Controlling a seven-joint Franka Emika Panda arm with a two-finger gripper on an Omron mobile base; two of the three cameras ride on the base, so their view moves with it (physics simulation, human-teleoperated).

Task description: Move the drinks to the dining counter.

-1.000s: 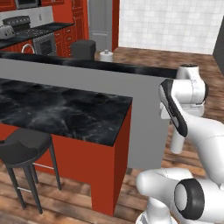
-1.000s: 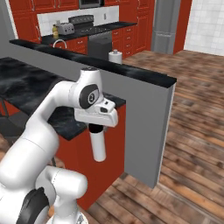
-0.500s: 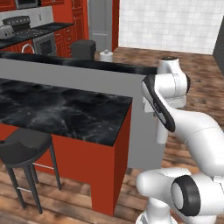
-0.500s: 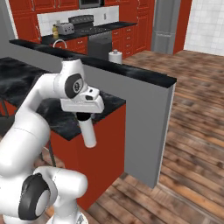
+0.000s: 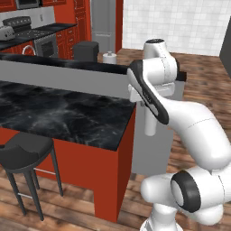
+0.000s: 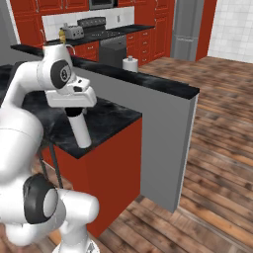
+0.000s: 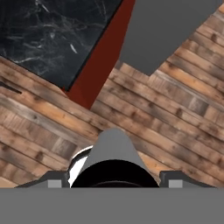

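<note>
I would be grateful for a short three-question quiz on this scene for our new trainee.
1. True or false: the white bottle hangs from the gripper beside the corner of the dining counter, not standing on it.
2. In the hand view, what lies directly beyond the bottle's far end? A) wooden floor B) the counter's black top C) a seat
3. Fill in: a dark ___ stands by the counter's red base.

Key: 1 true; 2 A; 3 stool.
</note>
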